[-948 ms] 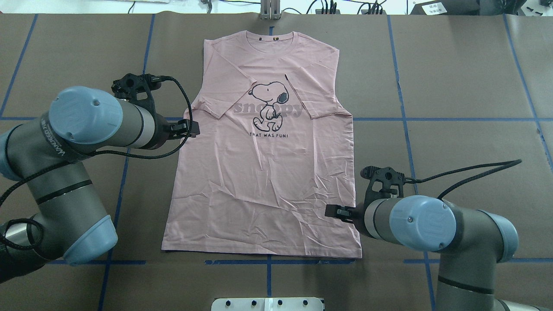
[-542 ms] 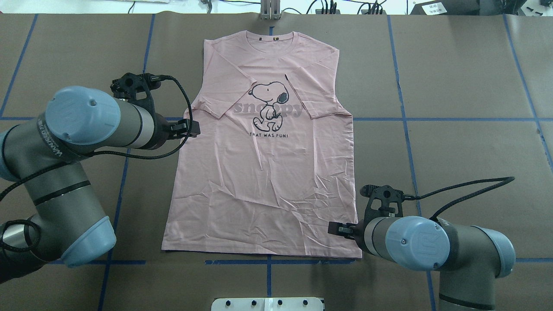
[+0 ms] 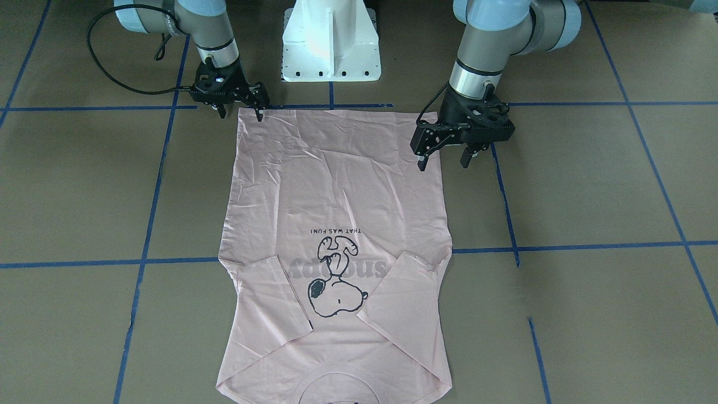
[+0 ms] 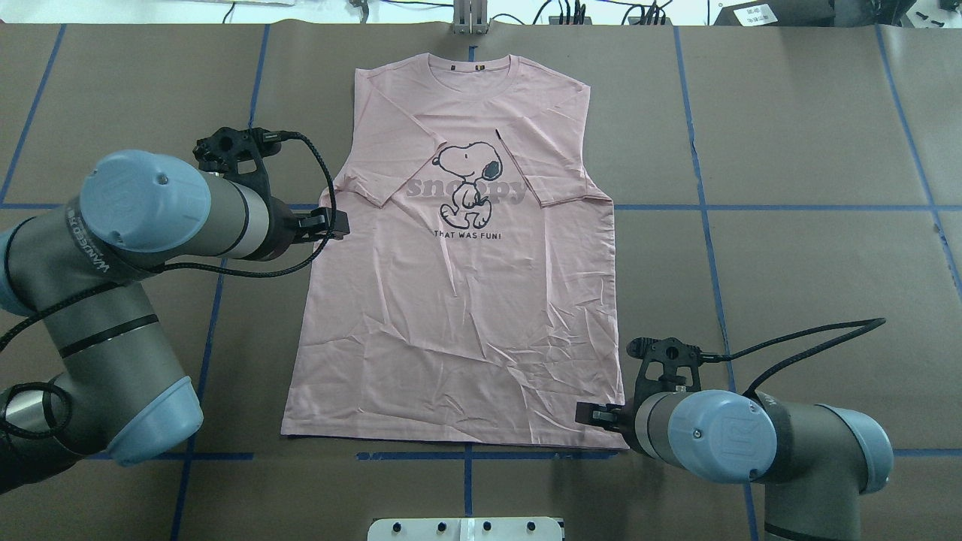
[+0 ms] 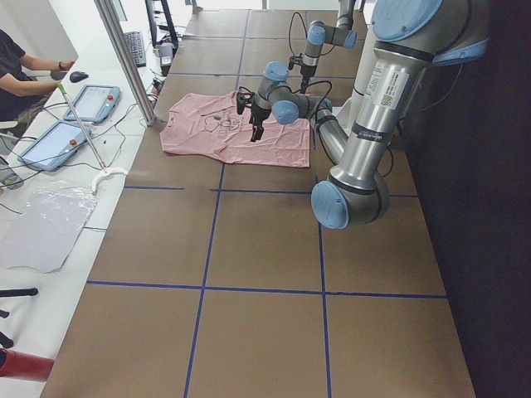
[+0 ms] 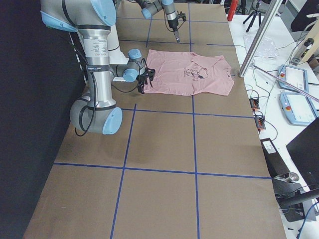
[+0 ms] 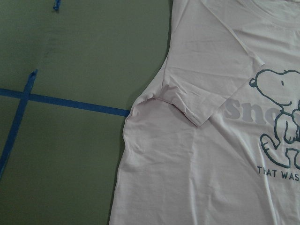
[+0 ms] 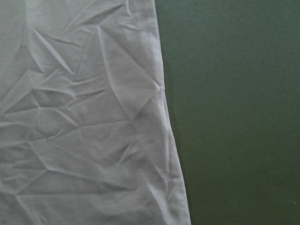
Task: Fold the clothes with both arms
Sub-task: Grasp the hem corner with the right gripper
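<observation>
The pale pink Snoopy T-shirt (image 4: 458,300) lies flat and face up on the brown table, collar at the far edge, both sleeves folded in over the chest. It also shows in the front-facing view (image 3: 336,196). My left gripper (image 4: 336,224) hovers open and empty above the shirt's left edge just below the armpit; the front-facing view (image 3: 443,160) shows its fingers apart. My right gripper (image 4: 590,414) is open and empty over the near right hem corner, fingers apart in the front-facing view (image 3: 240,114). The wrist views show only the shirt (image 7: 197,117) (image 8: 84,122) and the table, no fingers.
Blue tape lines (image 4: 751,207) grid the brown table cover. The white pedestal base (image 3: 331,45) stands at the near edge behind the hem. A metal post (image 4: 470,19) stands beyond the collar. Tablets (image 5: 70,120) and an operator sit off the far side.
My right gripper has moved along the shirt's right edge toward the near hem corner. My left arm has barely moved. The shirt lies as before.
</observation>
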Controlling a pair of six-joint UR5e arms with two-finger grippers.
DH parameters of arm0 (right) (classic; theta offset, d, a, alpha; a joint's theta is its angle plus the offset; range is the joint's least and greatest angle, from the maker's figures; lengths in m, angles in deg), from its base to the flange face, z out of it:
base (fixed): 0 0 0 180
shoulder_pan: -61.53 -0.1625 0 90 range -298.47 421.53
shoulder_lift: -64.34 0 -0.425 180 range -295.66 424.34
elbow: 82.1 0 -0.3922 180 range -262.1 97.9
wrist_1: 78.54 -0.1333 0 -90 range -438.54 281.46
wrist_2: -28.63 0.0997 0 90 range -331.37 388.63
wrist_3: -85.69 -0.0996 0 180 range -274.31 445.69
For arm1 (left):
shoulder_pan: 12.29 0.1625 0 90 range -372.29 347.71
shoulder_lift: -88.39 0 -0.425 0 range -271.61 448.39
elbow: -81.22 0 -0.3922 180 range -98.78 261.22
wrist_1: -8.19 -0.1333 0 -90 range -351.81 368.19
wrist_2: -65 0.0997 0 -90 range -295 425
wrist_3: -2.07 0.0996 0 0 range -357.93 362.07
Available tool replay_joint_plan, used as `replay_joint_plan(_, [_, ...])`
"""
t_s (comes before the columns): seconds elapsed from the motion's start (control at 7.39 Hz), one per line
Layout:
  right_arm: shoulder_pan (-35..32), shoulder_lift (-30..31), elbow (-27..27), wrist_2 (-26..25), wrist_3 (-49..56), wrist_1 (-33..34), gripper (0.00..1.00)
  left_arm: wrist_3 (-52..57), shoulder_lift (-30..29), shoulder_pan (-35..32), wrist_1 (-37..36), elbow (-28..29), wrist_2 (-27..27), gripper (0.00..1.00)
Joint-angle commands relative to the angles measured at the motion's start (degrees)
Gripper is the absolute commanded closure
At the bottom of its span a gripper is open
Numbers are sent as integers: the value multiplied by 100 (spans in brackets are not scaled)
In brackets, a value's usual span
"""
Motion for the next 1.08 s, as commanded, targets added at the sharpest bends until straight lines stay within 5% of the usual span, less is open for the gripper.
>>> replay_joint_plan(0.0, [126,18,-1,17,-7,76,0,-4,-24,1,1,-8,-8,0])
replay_joint_plan(0.68, [161,9,16,96,-7,95,6,5,-15,1,1,-16,-8,0])
replay_joint_plan(0.95, [144,18,16,123,-7,86,36,5,-24,1,1,-25,-8,0])
